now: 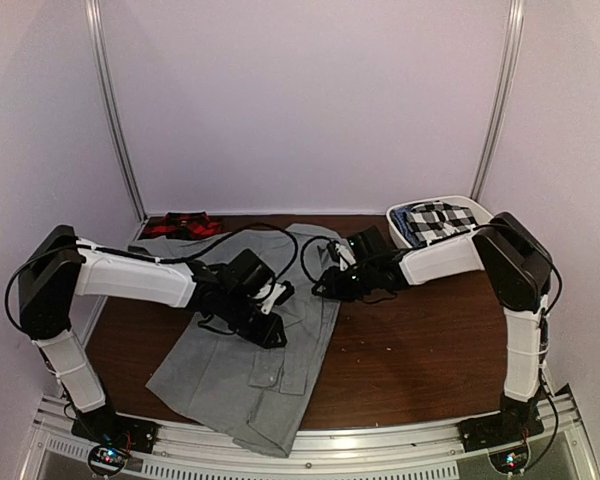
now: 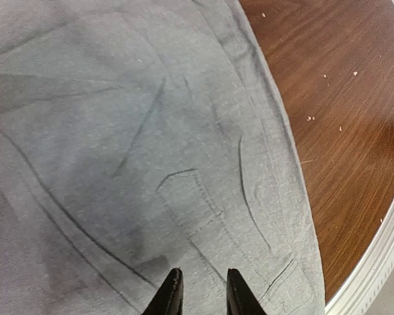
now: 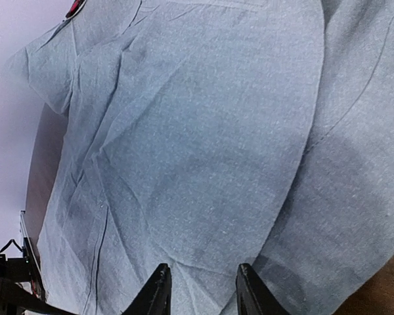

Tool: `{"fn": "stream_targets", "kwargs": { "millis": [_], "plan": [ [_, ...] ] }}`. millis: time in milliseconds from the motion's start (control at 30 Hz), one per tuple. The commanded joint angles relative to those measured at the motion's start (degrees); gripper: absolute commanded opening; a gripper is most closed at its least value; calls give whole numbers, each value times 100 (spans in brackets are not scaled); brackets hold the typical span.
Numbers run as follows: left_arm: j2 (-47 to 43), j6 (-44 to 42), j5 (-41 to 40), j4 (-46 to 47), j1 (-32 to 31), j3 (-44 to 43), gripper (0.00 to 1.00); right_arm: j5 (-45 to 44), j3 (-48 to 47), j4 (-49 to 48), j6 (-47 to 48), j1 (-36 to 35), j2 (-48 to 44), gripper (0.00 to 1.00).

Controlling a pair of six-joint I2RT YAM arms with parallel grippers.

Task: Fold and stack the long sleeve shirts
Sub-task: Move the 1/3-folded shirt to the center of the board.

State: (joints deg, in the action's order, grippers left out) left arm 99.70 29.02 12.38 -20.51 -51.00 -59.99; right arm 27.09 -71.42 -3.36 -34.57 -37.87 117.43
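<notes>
Grey cloth is lying spread beneath both hands. The light grey shirt [image 1: 245, 375] is stretching across the wooden worktop [image 1: 410, 350], and its lower end seems to be hanging over the near rim.

- Left hand [image 2: 200, 283] is hovering over the shirt's body. Its fingers are slightly apart with nothing pinched, and a stitched sleeve placket [image 2: 187, 197] is lying flat just ahead of the tips.
- Right hand [image 3: 200, 281] is hanging over the upper part of the same shirt. Its fingers are a little wider apart and are also gripping nothing. A rounded cloth edge [image 3: 310, 131] is running ahead of it, one layer over another.
- Red-and-black plaid shirt [image 1: 182, 224] is sitting bunched well beyond the left hand, by the back wall.
- White bin [image 1: 392, 213] with a checked cloth [image 1: 442, 220] is sitting out past the right hand's far side.

Risks, as judged:
- A pinch here is likely to catch two layers at once, dragging the body along with the flap and spoiling the fold.
- The left fingers' narrow gap could skate over flat cloth and come up empty.
- The overhanging end could pull the shirt off the worktop once it is lifted.
- The hands are working near each other and could knock together.
</notes>
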Motion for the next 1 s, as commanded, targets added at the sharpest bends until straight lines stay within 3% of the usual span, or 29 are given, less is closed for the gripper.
{"fn": "stream_targets", "kwargs": {
  "millis": [0, 267, 533, 833, 967],
  "plan": [
    [493, 16, 264, 154, -245, -341, 25, -199, 144, -361, -32, 261, 113, 35],
    [1904, 21, 311, -491, -775, -2037, 24, -172, -267, 105, 349, 911, 579, 35],
    [2981, 530, 637, -590, -920, -3804, 24, -35, -1365, 835, 640, 1508, 1112, 35],
    [3240, 751, 450, -678, -903, -4905, 25, -106, -2146, 1495, 854, 1589, 1177, 37],
    [2841, 781, 9, -788, -782, -4760, 26, -166, -1961, 1463, 830, 1574, 829, 37]
  ]
}}
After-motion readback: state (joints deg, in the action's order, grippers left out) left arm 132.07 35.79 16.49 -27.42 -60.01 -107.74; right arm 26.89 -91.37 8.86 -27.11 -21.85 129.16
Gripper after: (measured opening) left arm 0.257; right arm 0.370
